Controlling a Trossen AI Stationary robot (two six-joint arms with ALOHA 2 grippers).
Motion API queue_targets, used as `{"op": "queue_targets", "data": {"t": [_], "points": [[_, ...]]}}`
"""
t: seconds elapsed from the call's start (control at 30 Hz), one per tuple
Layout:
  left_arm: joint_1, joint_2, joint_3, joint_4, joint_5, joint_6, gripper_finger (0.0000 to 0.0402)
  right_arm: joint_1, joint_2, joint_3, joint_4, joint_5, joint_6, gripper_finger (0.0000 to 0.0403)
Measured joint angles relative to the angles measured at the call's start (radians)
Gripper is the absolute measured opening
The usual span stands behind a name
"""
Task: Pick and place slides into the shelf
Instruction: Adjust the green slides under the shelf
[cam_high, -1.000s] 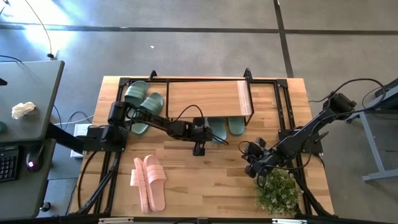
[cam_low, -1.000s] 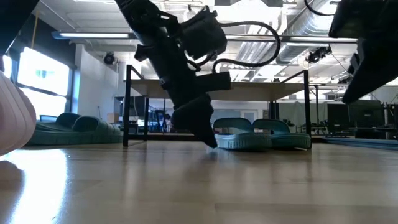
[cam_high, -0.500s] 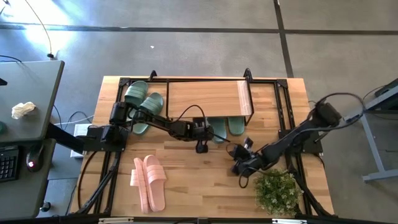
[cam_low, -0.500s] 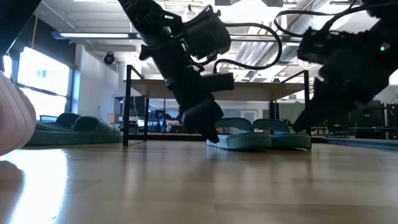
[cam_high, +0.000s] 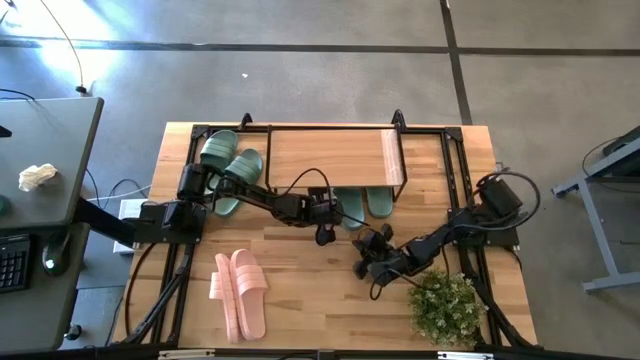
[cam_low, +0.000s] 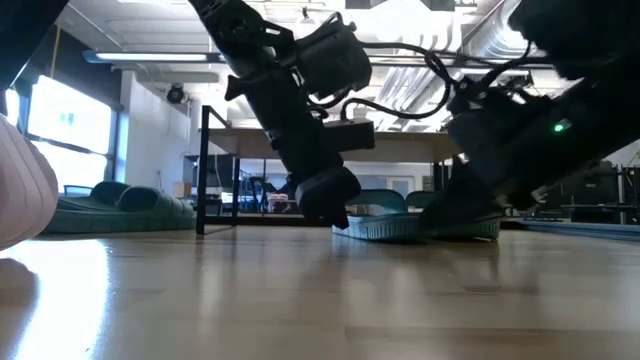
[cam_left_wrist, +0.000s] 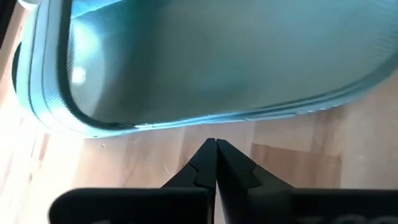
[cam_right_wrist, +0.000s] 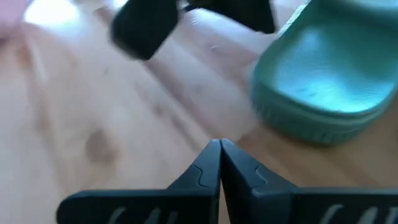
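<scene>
High view: the shelf (cam_high: 335, 157) stands at the far middle of the wooden surface (cam_high: 330, 290), its light plank top framed in thin black metal. Two green slides (cam_high: 360, 207) lie side by side on the surface at the shelf's near edge, partly under the plank. Another green pair (cam_high: 228, 165) sits just left of the shelf, beside the left arm's base. The pink pair (cam_high: 240, 290) lies well apart from the shelf, on the near left of the surface. The left claw (cam_high: 323, 236) is pressed shut and holds nothing; it points down at the surface just beside the left one of the two green slides under the shelf. In the left wrist view its closed tips sit right next to that slide's edge (cam_left_wrist: 205, 68), over bare wood. The right claw (cam_high: 362, 268) is also shut and empty, low over the middle of the surface, near the same pair and a little nearer the front. The right wrist view shows its closed tips pointing toward a green slide's rounded end (cam_right_wrist: 326, 87). A small potted plant (cam_high: 445, 308) stands at the near right corner.
</scene>
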Motion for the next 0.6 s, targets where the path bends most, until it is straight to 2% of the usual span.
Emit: {"op": "queue_targets", "data": {"t": [0.2,0.33,0.6], "points": [[0.014,0.001,0.000,0.019,-0.061,0.000,0.0000,-0.049,0.015,0.000,0.005,0.058,0.029,0.0000],[0.014,0.001,0.000,0.032,-0.063,0.000,0.0000,-0.086,0.015,0.000,0.005,0.073,0.030,0.0000],[-0.002,0.001,0.000,0.018,0.024,0.000,0.0000,-0.144,0.015,0.000,0.003,0.049,0.029,0.0000]]}}
